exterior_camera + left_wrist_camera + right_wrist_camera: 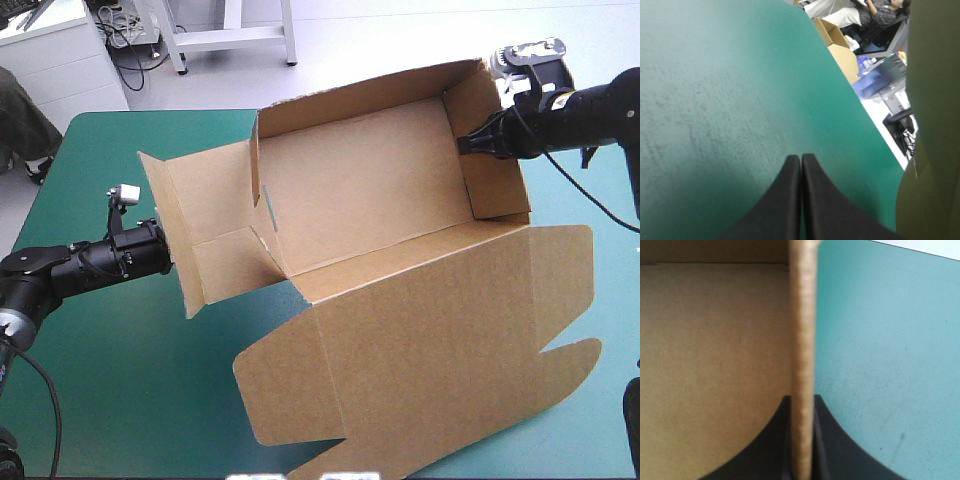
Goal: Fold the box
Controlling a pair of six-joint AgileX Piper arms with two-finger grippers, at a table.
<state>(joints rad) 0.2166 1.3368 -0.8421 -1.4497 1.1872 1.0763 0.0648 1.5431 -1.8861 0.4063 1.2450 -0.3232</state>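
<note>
Wall-raising step. Right gripper [802, 402] fingers clamp the box's [360, 190] end wall [495, 150]; left gripper [801, 159] fingers, pressed together, should probably next push the opposite flap [170, 200] inward.

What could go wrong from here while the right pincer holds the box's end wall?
1. The right pincer is shut on just one edge of the box's right end wall; a pull could crease the board or slip off it.
2. The left pincer is shut on nothing, beside the splayed left end flap; a push there may slide the box instead of raising the flap.
</note>
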